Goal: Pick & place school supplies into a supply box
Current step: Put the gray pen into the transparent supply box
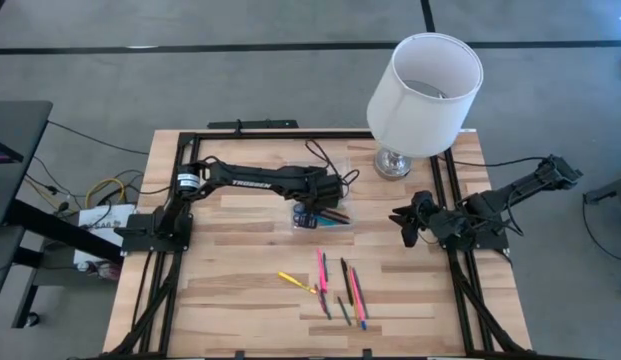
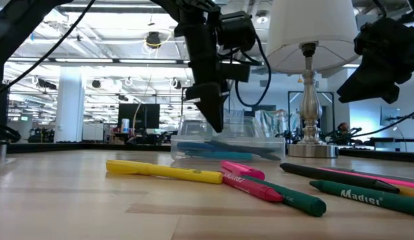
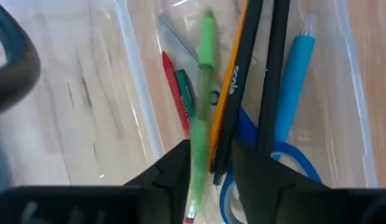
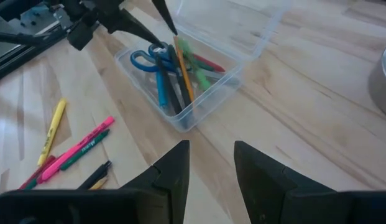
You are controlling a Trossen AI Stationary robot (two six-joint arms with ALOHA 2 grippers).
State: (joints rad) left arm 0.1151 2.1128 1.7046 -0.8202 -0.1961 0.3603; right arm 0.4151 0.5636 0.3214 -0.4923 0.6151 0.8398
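Nearest the table's front edge, we are seeing loose supplies lying flat: a yellow marker [image 1: 293, 281], a pink marker [image 1: 320, 270] and a green pen [image 2: 357, 193] among several more. Behind them, at mid-table, the clear box [image 4: 208, 84] is sitting with its lid open, holding blue scissors [image 4: 147, 58], a blue pen [image 3: 295, 84] and other pens. Our left gripper [image 3: 208, 163] is hanging right over the box, its fingers set narrowly around a green pen [image 3: 202, 93] that is tilting down among the contents. Our right gripper [image 4: 211, 155] is waiting open off to the box's right, and farthest back a white lamp [image 1: 422, 82] is standing.
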